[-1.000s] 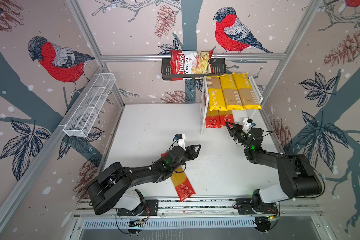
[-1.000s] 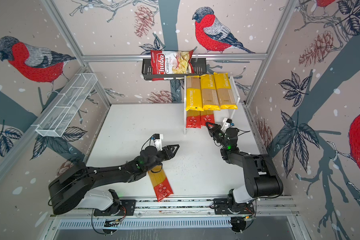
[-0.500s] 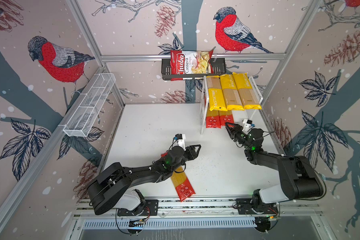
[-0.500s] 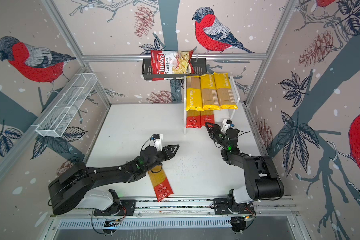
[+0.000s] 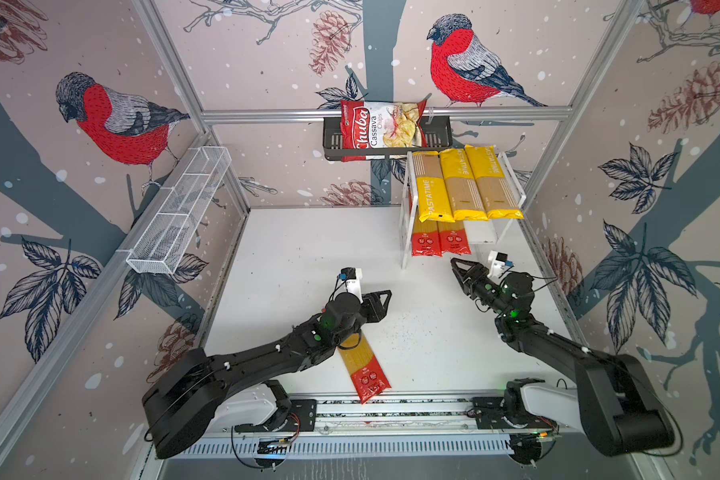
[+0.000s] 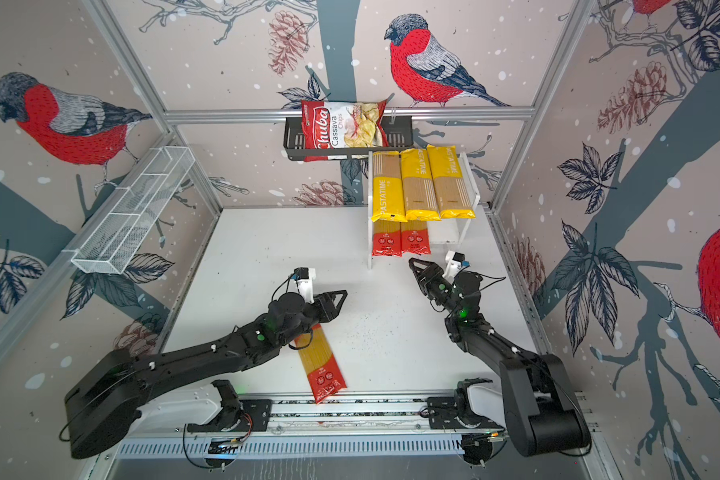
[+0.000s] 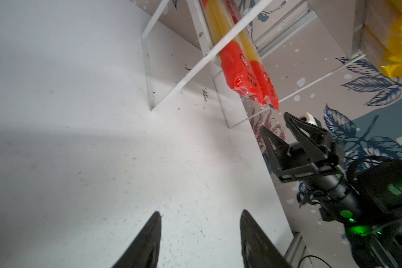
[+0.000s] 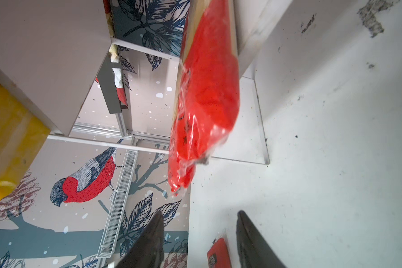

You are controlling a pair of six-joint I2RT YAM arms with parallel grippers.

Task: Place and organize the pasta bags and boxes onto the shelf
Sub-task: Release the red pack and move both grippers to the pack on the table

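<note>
Now your right gripper [image 5: 457, 265] has let go: its fingers, closed up a second ago at the near ends of the red packs [image 5: 439, 241], stand spread and empty just short of those ends. That tells you the second red pack is delivered. The two lie side by side on the lower board of the shelf [image 5: 479, 232], under the three yellow packs [image 5: 460, 183] lined up on the top board, with a bare strip of board beside them. Your left gripper [image 5: 381, 302] has moved a little to the left; its fingers are spread with nothing between them, just past the far end of the last red pack [image 5: 364, 370], which lies on the table [image 5: 308, 249] near the front edge. That pack looks like the only job left, and the bare strip should take it.
</note>
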